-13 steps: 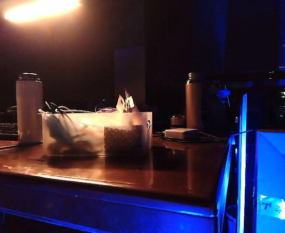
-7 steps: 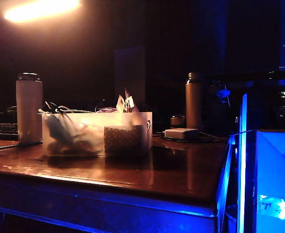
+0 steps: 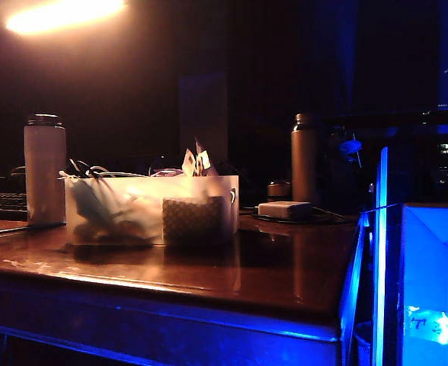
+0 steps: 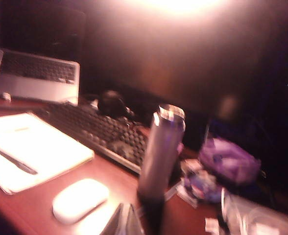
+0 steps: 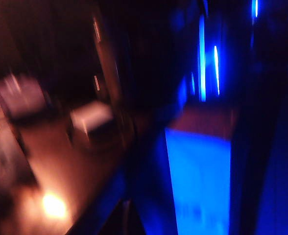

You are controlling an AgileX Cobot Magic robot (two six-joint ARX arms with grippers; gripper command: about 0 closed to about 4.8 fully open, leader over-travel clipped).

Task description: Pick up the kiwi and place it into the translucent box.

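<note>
Both pincers: right closed, left closed | translucent box (image 3: 152, 210) mid-table (image 3: 285, 282)

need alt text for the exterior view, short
A frosted white translucent plastic box, stuffed with cables and paper and with a dark checkered item showing through, sits on a glossy brown wooden table in a dark room. A pale cylindrical bottle stands behind its left end, a brown metal bottle further right. No gripper or kiwi is visible.
</note>
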